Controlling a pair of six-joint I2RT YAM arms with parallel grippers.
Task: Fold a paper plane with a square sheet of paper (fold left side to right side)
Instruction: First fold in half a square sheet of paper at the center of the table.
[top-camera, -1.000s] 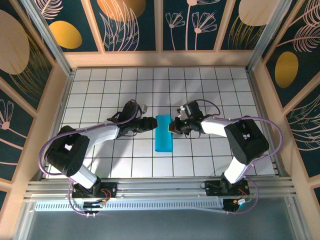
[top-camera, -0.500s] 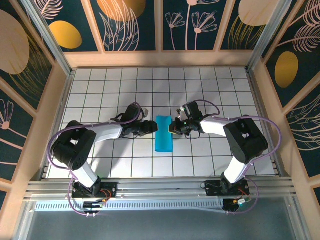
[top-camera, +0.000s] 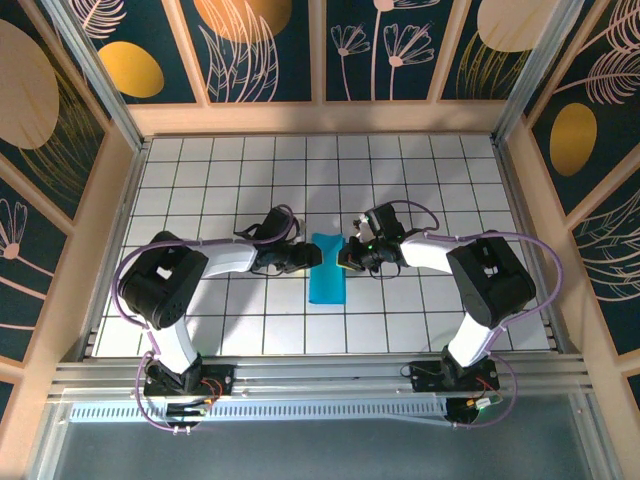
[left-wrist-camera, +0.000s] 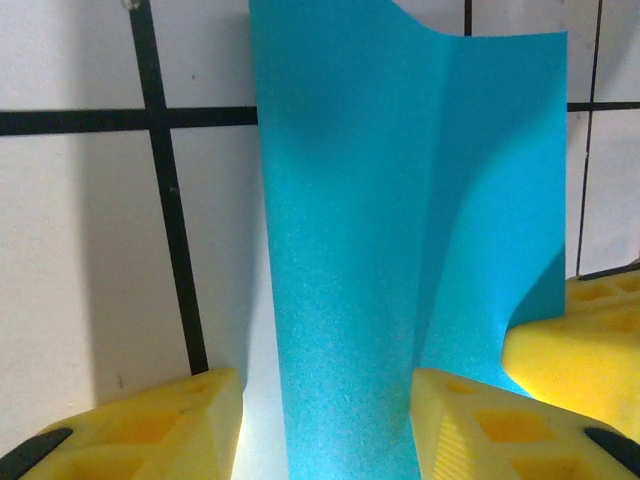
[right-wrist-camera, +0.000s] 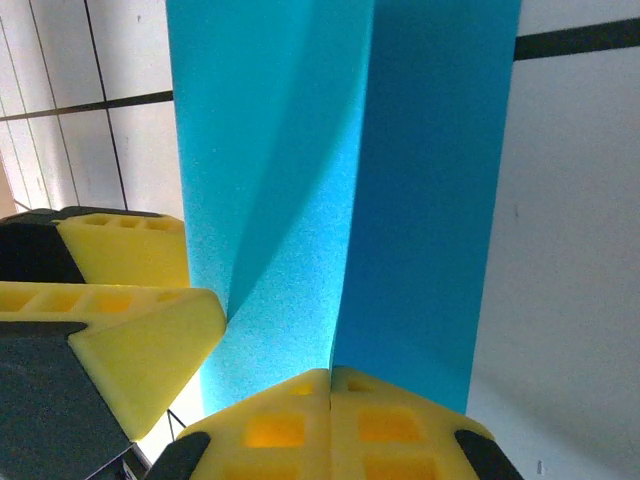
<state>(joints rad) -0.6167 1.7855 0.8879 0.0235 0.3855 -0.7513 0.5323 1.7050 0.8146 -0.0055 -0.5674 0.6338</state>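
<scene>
At mid-table, right gripper (right-wrist-camera: 330, 378), closed, seemingly pinches the sheet (right-wrist-camera: 420, 160).

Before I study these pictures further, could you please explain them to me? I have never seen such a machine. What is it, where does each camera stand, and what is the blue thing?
These are two robot arms bolted at the near edge of a white tiled table. One picture looks down from above and behind them. The other two come from small cameras on the wrists, so the yellow parts there are the claws' fingers. The blue thing is a sheet of paper, partly folded into a narrow strip. The left claw stands open, with one edge of the paper between its fingers. The right claw is shut and seems to pinch the opposite edge.
</scene>
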